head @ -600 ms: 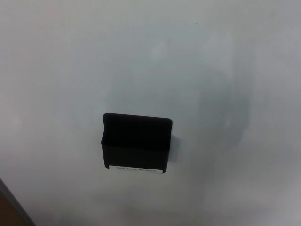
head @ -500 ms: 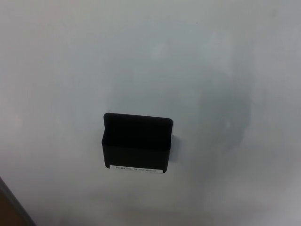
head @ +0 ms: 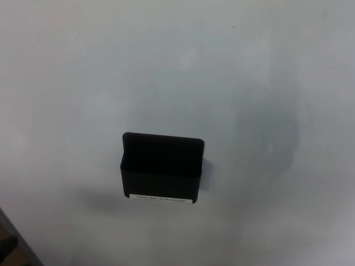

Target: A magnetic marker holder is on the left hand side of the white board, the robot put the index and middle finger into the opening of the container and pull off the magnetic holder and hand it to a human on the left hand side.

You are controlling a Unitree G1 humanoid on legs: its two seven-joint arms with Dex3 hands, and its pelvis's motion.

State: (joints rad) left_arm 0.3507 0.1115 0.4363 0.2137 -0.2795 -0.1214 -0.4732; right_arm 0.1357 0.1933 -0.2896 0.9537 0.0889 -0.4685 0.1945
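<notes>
The holder (head: 161, 168) is a small black open-topped box stuck flat against the whiteboard (head: 266, 72), sitting a little left of the middle of the visible board and somewhat below its centre. Its back wall rises above the front wall, so the opening faces upward and outward, which is presumably why the task asks for two fingers to be hooked into it: the front wall gives something to pull against, and the magnet at the back holds the box up with nothing beneath it. A thin white label (head: 161, 198) runs along the bottom front edge; its print is too small to read. The opening looks dark and nothing can be made out inside it. The board around it is bare, with faint grey smudges to the right of the holder and a soft shadow just below and to its left. At the board's lower left corner a dark slanted edge (head: 16, 238) cuts across, with a strip of brownish surface beyond it and a small dark shape there that is a fingertip of the left hand. No more of either hand is in view, so their state cannot be told, and no person shows. Judged from this, the pull has not begun and the holder is untouched on the board.
</notes>
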